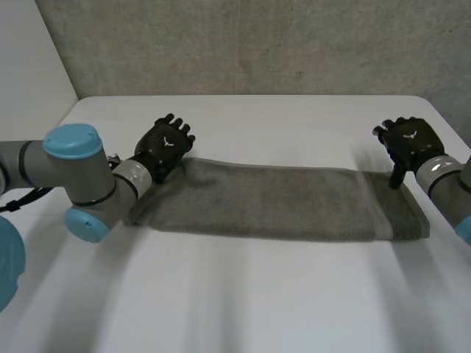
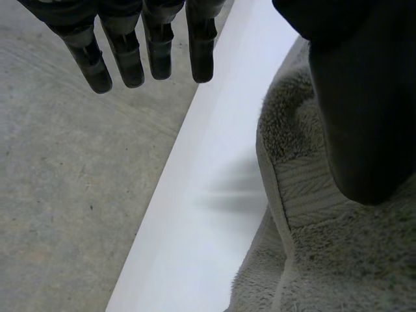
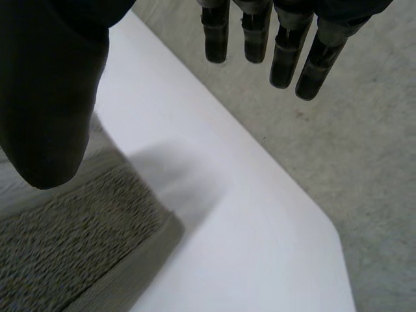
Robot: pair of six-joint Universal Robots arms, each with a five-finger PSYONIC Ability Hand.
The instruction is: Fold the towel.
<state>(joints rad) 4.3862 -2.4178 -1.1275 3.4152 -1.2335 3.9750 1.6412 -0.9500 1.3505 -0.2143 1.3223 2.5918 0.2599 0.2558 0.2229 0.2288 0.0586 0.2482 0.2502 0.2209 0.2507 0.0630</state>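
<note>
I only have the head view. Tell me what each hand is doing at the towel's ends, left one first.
Observer: In its wrist view the left hand is open: the fingers are straight and well apart from the thumb, with no towel between them.
Operator: Now the right one.
Observer: The right hand is open too. Its thumb hangs over the towel's corner, which lies flat on the table.
Operator: Say which part of the towel the left thumb is over.
Observer: It is over the woven band near the towel's end. I cannot tell whether it touches.
</note>
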